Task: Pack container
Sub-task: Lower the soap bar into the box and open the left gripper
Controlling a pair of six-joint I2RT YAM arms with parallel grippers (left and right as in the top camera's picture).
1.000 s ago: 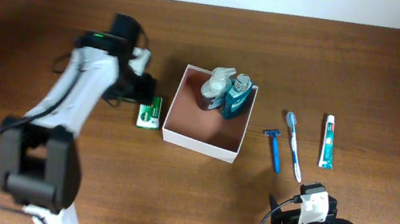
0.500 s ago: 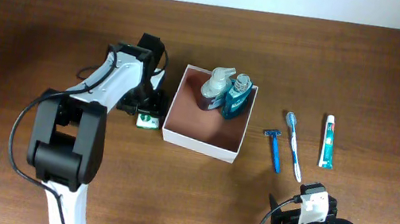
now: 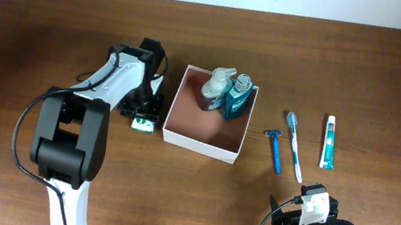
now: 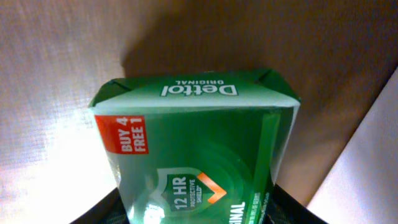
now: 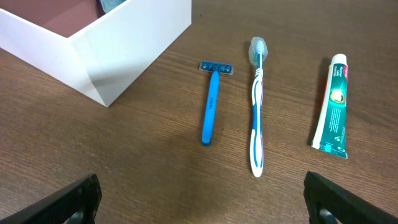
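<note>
Brown wooden table (image 3: pixel 37 22). The box (image 3: pixel 198 124) sits mid-table, with two bottles (image 3: pixel 227 94) standing in its far right corner. Just left of it lies a green soap packet (image 4: pixel 199 155) reading "Dettol ORIGINAL", "BUY 4 FREE 1", "12 HR". My left gripper (image 3: pixel 143 116) straddles it; it is clamped. A second ago that arm was farther left and the packet uncovered. My right gripper (image 5: pixel 199 193) is spread wide, near the razor (image 5: pixel 211 106).
</note>
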